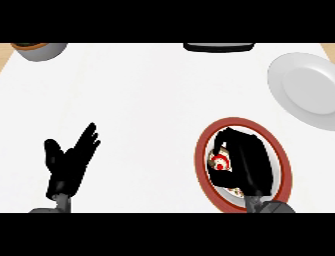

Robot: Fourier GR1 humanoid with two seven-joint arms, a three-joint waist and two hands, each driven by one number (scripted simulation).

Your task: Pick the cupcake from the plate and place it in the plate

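A red-rimmed plate [208, 135] lies at the lower right of the white counter. My right hand [250, 162] hovers over its middle, and its fingers curl round the cupcake [220, 161], of which only a red and white part shows at the hand's left side. A plain white plate [314, 90] sits at the upper right, apart from the hand. My left hand [70, 160] rests open at the lower left, fingers up.
A grey bowl [41, 50] with brown contents stands at the far left corner. A light grey object with a black edge [219, 47] sits at the back centre. Wooden surface shows past the counter's left and right edges.
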